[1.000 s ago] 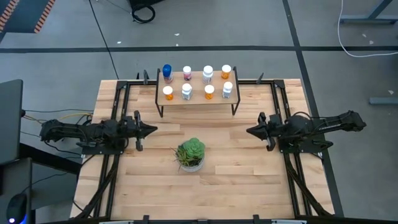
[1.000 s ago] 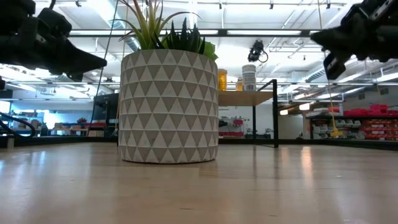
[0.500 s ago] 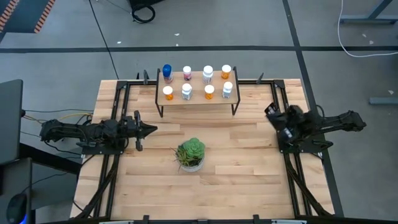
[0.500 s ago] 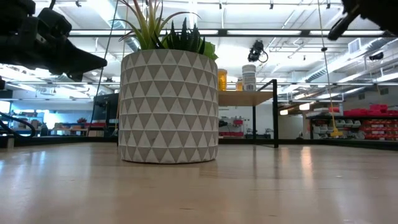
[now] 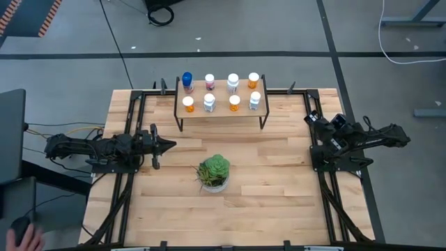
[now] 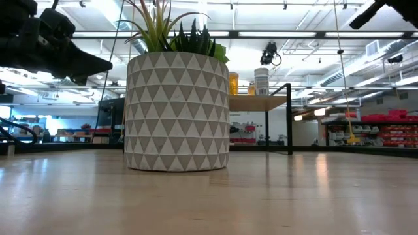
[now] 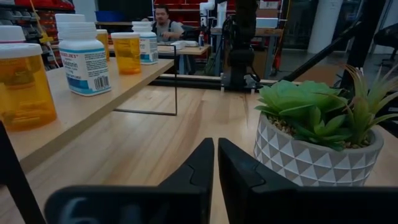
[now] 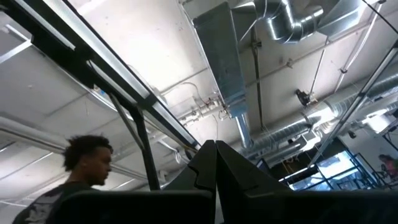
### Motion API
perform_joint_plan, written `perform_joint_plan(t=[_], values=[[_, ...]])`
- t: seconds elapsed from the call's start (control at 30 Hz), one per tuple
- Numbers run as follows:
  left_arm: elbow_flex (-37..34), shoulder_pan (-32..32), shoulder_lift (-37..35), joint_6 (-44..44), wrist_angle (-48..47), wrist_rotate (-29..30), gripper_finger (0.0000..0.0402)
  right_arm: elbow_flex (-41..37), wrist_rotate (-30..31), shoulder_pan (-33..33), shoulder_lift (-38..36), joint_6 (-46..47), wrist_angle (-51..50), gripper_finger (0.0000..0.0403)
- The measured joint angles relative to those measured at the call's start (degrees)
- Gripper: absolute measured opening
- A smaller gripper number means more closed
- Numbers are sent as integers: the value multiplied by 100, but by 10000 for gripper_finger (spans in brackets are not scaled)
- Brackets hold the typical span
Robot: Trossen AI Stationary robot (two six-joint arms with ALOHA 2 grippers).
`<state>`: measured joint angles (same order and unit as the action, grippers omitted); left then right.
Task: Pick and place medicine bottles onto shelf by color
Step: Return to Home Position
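Table (image 5: 279, 178): carrying shelf (image 5: 221, 94) of medicine bottles (image 5: 233, 84).
Room: person (image 7: 163, 18) showing beyond.
Left claw (image 7: 216, 155): hovering clenched, empty.
Right claw (image 8: 216, 155): pointing ceilingward, clenched, empty.

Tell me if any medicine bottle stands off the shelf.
No, the high view shows all eight medicine bottles standing on the shelf.

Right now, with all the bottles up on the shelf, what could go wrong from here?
One: the right gripper is raised and tilted upward off the right end of the shelf; a wide swing might knock a leg and shake the medicine bottles. Two: the front row stands near the board's edge, so a jolt could tip one off. The left gripper waits shut, apart from the potted plant.
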<state>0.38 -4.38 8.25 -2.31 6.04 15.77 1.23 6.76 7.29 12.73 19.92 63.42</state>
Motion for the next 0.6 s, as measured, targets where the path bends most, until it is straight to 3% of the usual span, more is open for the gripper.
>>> perform_joint_plan(t=[0.6], values=[[0,2,0,2,2,0,24,0,0,0,0,-1,0,8]])
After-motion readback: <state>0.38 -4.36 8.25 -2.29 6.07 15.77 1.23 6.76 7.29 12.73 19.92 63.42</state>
